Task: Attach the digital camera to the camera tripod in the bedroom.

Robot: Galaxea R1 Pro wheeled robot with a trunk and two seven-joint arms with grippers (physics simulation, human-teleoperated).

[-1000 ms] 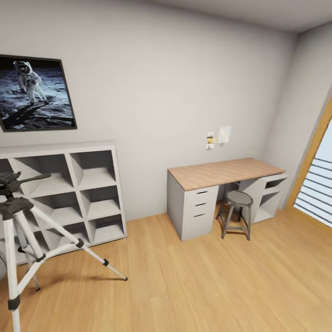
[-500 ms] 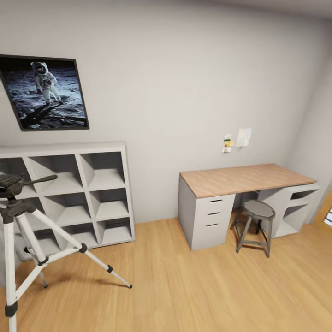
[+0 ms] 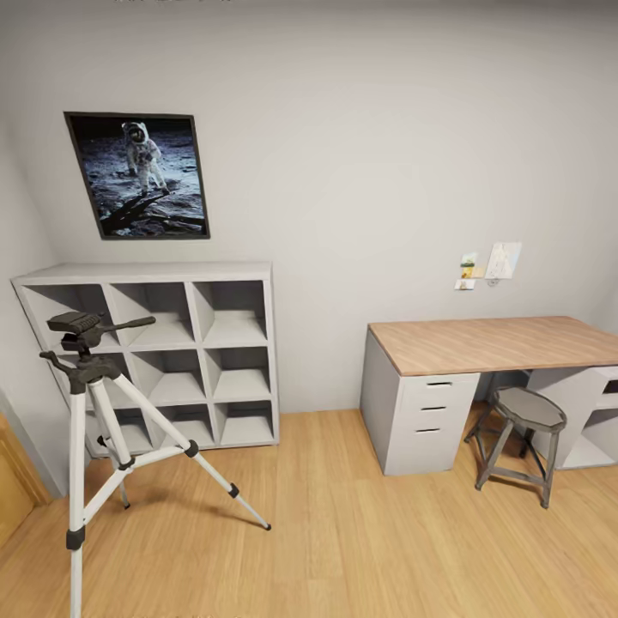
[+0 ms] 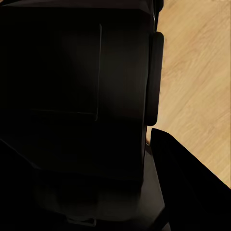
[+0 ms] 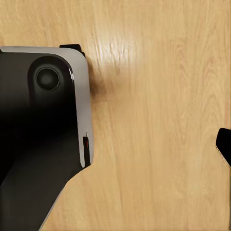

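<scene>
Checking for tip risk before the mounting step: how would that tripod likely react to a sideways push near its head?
The camera tripod stands on three thin, widely splayed legs, so it probably resists a light nudge. It looks tall and slender with its head up high, so a firmer push might tip or skid it on the smooth wood floor.

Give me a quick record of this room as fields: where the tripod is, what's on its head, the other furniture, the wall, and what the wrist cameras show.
room: bedroom with wood plank floor and pale grey walls
tripod: standing on the floor, in front of the white shelf unit
tripod head: bare, no camera mounted
desk: wooden top, bare, drawers beneath
stool: on the floor, at the desk
wall: astronaut poster above the shelf unit, small notes above the desk
wrist views: left, the black digital camera close up; right, dark robot parts over the floor
grippers: state cannot be told
</scene>
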